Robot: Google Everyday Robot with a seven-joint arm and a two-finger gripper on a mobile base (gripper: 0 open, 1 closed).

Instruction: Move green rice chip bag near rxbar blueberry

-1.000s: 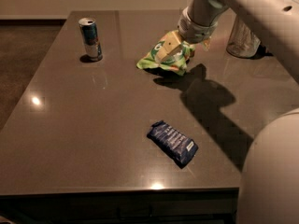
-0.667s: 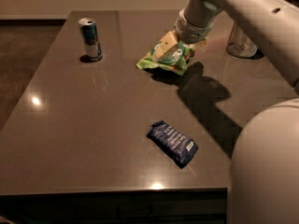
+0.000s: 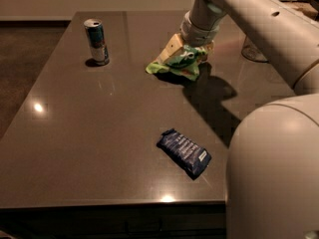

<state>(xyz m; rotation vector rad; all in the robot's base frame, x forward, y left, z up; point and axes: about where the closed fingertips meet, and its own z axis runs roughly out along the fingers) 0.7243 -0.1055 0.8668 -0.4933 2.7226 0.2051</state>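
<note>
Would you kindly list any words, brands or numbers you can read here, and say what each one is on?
No text can be read.
green rice chip bag, with the claw on it at the far side of the table: label print blurred.
rxbar blueberry: white lettering too blurred.
drink can: markings too small.

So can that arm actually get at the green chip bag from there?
Probably yes: the gripper is right down on the green rice chip bag, with nothing between them. The can stands well off to one side.
</note>
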